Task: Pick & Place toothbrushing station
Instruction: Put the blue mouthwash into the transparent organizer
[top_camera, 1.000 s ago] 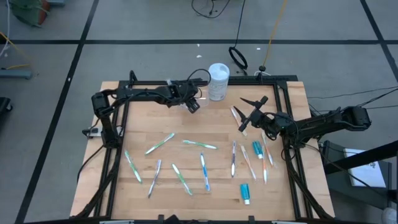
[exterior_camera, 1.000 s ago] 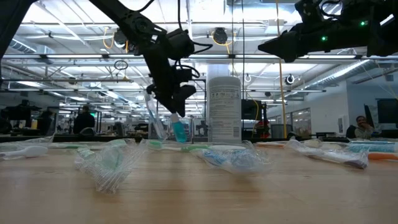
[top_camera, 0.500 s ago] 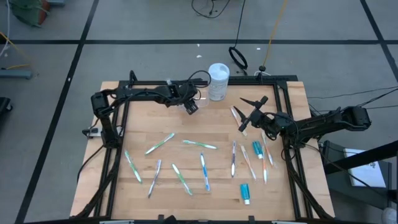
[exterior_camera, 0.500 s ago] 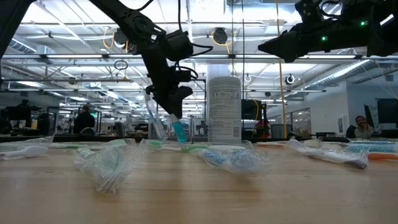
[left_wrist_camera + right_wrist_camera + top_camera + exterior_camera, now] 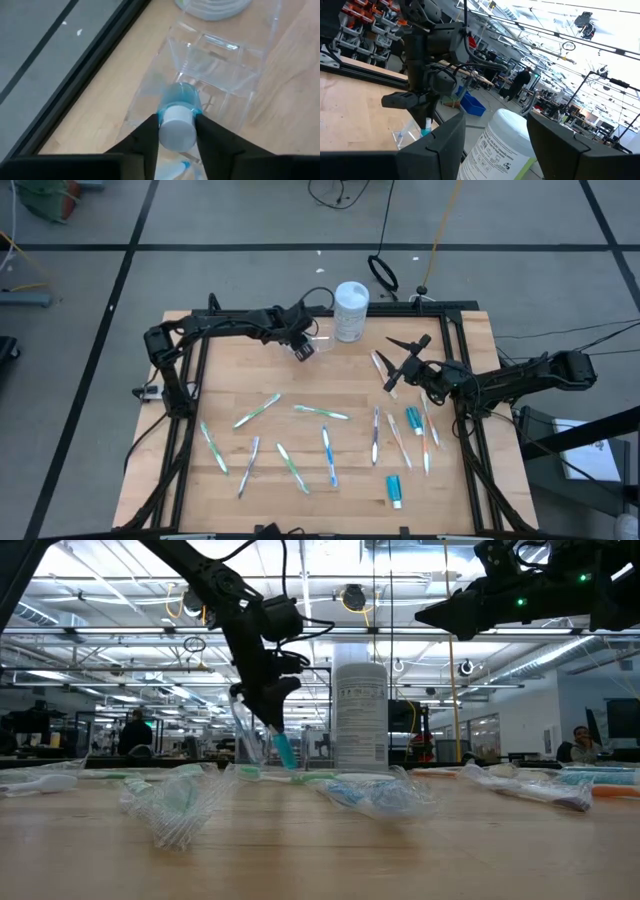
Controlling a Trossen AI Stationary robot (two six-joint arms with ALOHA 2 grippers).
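My left gripper [image 5: 176, 131] hangs at the far middle of the table [image 5: 300, 430], shut on a blue toothpaste tube [image 5: 180, 97] with a white cap. Just beneath it the clear toothbrushing station [image 5: 220, 65] stands on the wood beside the white tub [image 5: 351, 310]. The tube's lower end reaches down into or just over the station [image 5: 245, 740]; I cannot tell which. My right gripper [image 5: 405, 360] is open and raised over the table's right side, touching nothing. My left gripper has the tube's white cap [image 5: 176, 135] between its two fingers, one on each side. The fingers [image 5: 210, 140] come steeply from above, slanting down. The tube [image 5: 285, 750] hangs tilted below them, cap end up and blue body pointing down at the clear station.
Several toothbrushes [image 5: 322, 412] lie scattered over the near half of the table. Two more toothpaste tubes [image 5: 394, 490] [image 5: 413, 418] lie at the right. The white tub stands close to the station on its right. A dark frame [image 5: 190, 380] runs round the table.
My left gripper has tipped steeper and shifted a little toward the table's near left with the tube. The tube now leans more, its lower end still low by the station. My right arm has kept still.
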